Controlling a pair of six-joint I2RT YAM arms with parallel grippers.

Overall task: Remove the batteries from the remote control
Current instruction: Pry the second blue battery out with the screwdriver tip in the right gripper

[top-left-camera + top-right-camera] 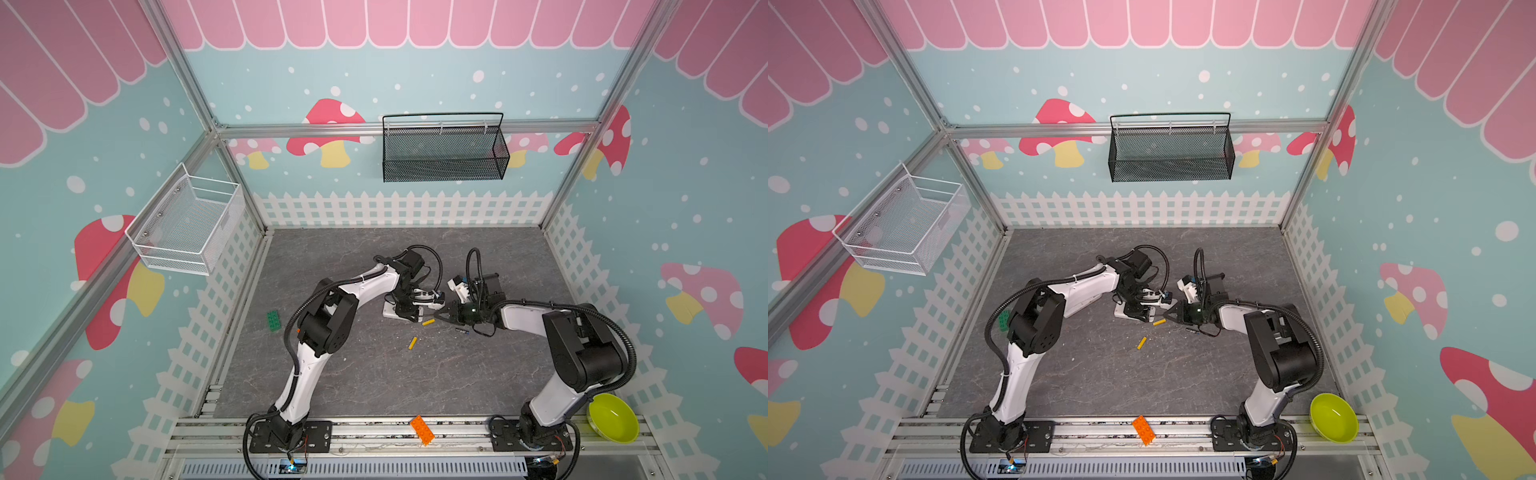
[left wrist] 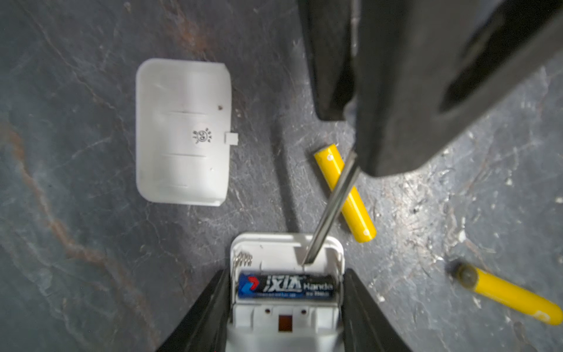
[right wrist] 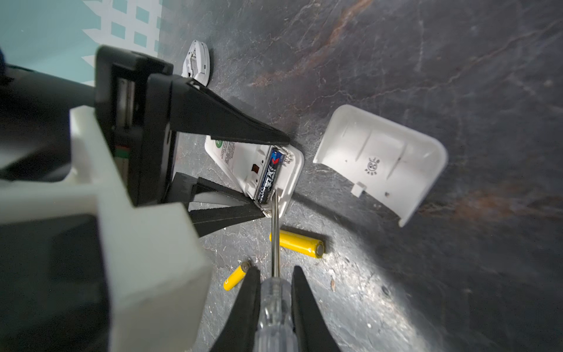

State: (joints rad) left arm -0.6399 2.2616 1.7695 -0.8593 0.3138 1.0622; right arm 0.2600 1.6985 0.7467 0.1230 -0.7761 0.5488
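In the left wrist view the white remote control lies on the grey floor, its compartment open. My left gripper is shut on its two sides. One black battery sits in the compartment. My right gripper is shut on the clear-handled screwdriver, and the tip of the shaft rests in the compartment beside that battery. Two yellow batteries lie loose on the floor near the remote. Another black battery lies under the right wrist. The white cover lies apart from the remote.
A green brick lies at the floor's left edge. On the front rail are an orange brick and a lime bowl. A white wire basket hangs on the left wall and a black mesh basket on the back wall.
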